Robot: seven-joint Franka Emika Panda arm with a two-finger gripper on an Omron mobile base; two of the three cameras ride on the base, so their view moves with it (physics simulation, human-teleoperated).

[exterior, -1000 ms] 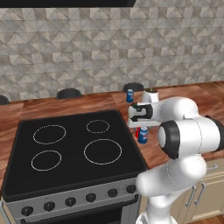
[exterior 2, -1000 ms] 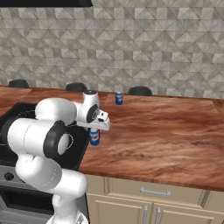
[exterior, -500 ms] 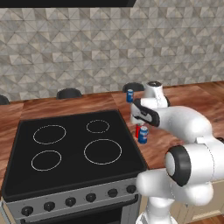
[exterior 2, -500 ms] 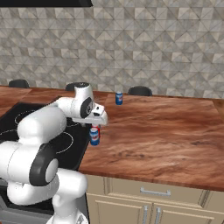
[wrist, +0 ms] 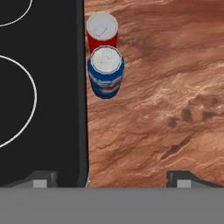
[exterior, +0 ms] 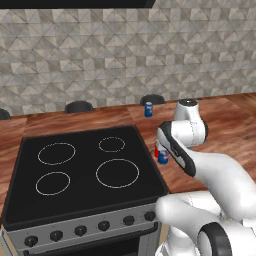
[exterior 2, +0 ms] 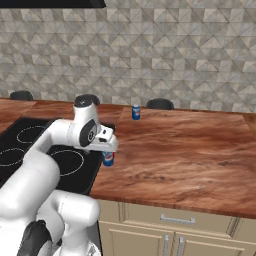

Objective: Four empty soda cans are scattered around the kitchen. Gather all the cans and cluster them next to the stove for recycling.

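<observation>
Two soda cans stand upright and touching on the wood counter at the right edge of the stove (exterior: 90,170): a blue one (wrist: 106,72) and a red one (wrist: 102,33) just behind it. From the base views the blue can (exterior 2: 108,158) peeks out under my hand, with the red can (exterior: 156,151) beside it. My gripper (wrist: 111,181) hangs open above them, nothing between its fingertips (wrist: 41,179). It hovers over the pair in the right base view (exterior 2: 107,149). Another blue can (exterior: 148,109) stands alone at the counter's back edge (exterior 2: 135,112).
The reddish-brown countertop (exterior 2: 190,150) stretches right of the stove. Dark round stool tops (exterior: 78,106) (exterior 2: 160,103) show behind the counter, against the tiled wall. Beige drawers (exterior 2: 175,220) sit below the counter front. My own arm crosses the stove's right edge.
The gripper is still above the blue can, which stays standing beside the red one. The arm's elbow has swung down and toward the base.
</observation>
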